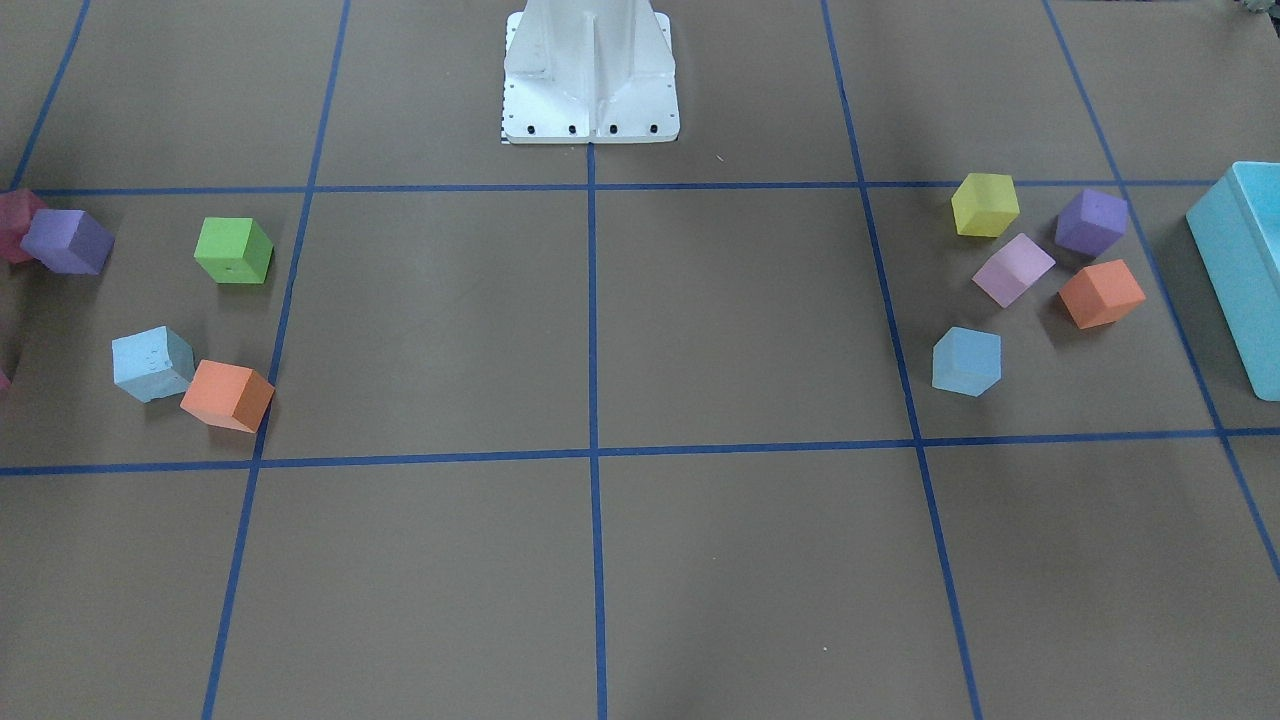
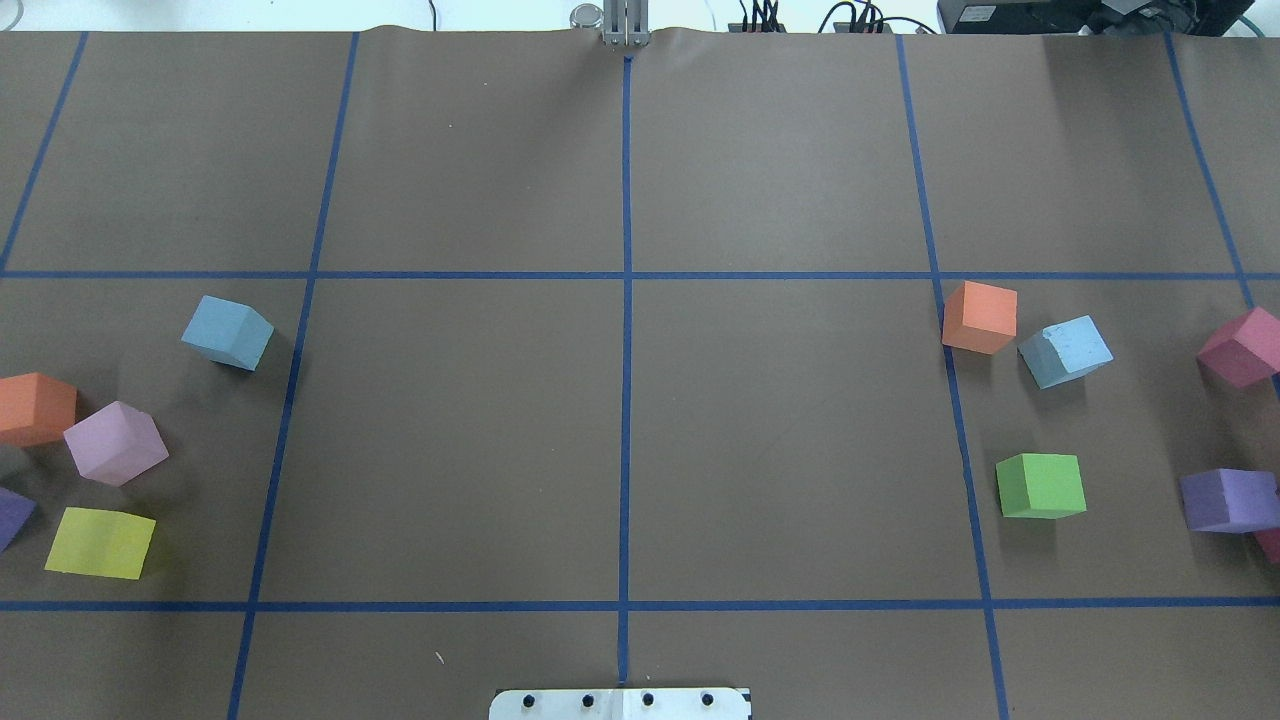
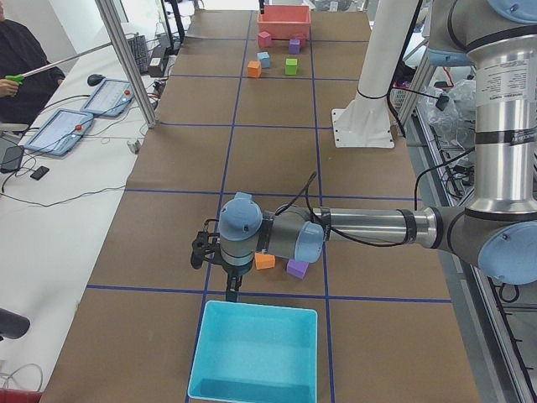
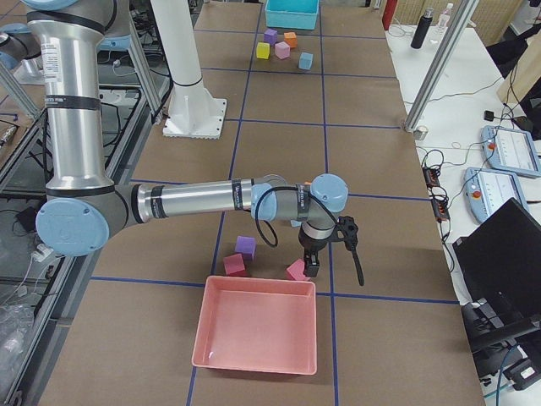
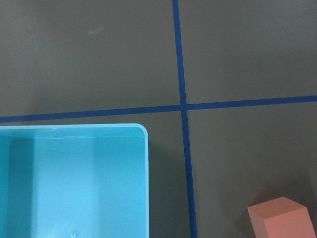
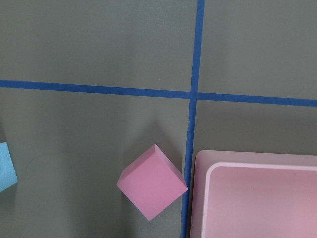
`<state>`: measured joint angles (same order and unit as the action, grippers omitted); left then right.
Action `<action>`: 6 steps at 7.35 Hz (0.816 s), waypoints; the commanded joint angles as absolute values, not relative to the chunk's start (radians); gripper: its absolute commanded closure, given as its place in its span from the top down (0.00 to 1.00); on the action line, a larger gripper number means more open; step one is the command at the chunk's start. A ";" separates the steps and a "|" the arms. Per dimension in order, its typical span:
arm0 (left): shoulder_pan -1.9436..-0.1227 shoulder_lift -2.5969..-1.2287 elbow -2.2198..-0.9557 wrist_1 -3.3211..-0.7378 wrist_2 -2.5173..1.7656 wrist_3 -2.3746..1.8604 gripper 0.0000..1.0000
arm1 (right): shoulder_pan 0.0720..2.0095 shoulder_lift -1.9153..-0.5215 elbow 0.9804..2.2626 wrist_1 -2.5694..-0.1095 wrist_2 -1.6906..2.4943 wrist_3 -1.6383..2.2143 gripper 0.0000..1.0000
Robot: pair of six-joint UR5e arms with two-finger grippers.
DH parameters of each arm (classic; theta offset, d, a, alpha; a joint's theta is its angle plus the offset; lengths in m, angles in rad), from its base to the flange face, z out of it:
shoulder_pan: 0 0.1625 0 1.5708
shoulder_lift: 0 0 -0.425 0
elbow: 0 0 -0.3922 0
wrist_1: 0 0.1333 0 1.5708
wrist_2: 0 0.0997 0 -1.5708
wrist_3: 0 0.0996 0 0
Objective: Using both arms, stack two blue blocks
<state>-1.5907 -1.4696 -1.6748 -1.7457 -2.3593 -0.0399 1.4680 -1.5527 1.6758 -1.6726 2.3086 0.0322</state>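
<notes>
Two pale blue blocks lie far apart on the brown table. One blue block (image 2: pixel 228 332) (image 1: pixel 966 361) is on my left side, near a lilac cube. The other blue block (image 2: pixel 1066 351) (image 1: pixel 152 363) is on my right side, touching an orange cube (image 2: pixel 980 317); its edge shows in the right wrist view (image 6: pixel 5 166). My left gripper (image 3: pixel 229 281) hangs over the table by the turquoise box. My right gripper (image 4: pixel 309 260) hangs by a pink cube (image 6: pixel 151 181). Both grippers show only in side views, so I cannot tell whether they are open or shut.
A turquoise box (image 3: pixel 256 357) stands at my left end of the table and a pink tray (image 4: pixel 254 326) at my right end. Green (image 2: pixel 1041 485), purple (image 2: pixel 1228 499), yellow (image 2: pixel 100 542), lilac (image 2: pixel 115 442) and orange (image 5: pixel 282 217) cubes lie around the blue ones. The white base (image 1: pixel 590 80) stands mid-table.
</notes>
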 commanded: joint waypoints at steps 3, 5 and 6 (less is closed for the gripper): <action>-1.591 -1.470 -1.674 -1.746 -2.359 -0.040 0.98 | 1.468 -1.551 1.675 -1.669 2.310 0.032 1.00; -1.591 -1.470 -1.675 -1.746 -2.359 -0.040 0.98 | 1.467 -1.546 1.674 -1.568 2.312 0.032 1.00; -1.591 -1.470 -1.678 -1.746 -2.359 -0.040 0.98 | 1.466 -1.546 1.667 -1.527 2.315 0.034 1.00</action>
